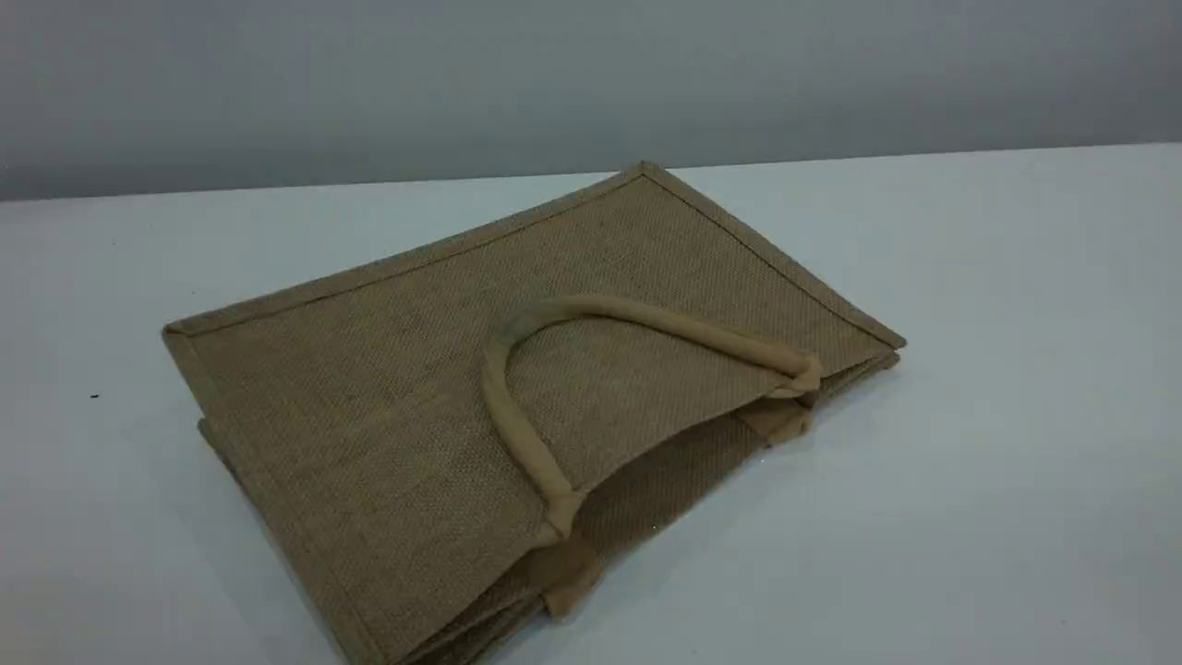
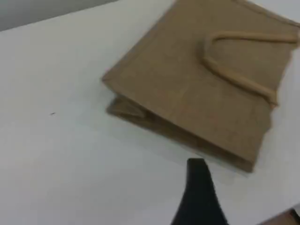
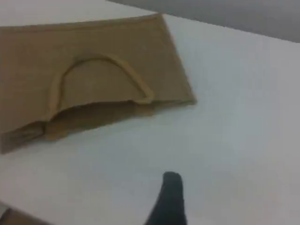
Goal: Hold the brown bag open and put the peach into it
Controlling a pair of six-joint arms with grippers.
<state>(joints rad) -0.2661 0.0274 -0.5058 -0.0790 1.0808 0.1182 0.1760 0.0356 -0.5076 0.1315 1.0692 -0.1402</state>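
Note:
The brown bag lies flat on the white table, its mouth slightly agape toward the near right. Its upper tan loop handle rests folded back on the top panel. The peach is out of view in all three views. Neither arm shows in the scene view. In the left wrist view one black fingertip of my left gripper hangs above bare table, short of the bag. In the right wrist view one black fingertip of my right gripper hovers over the table in front of the bag's mouth. Nothing is held by either.
The white table stretches around the bag on all sides, and a grey wall stands behind it. A brownish strip beyond the table's edge shows at a corner of each wrist view.

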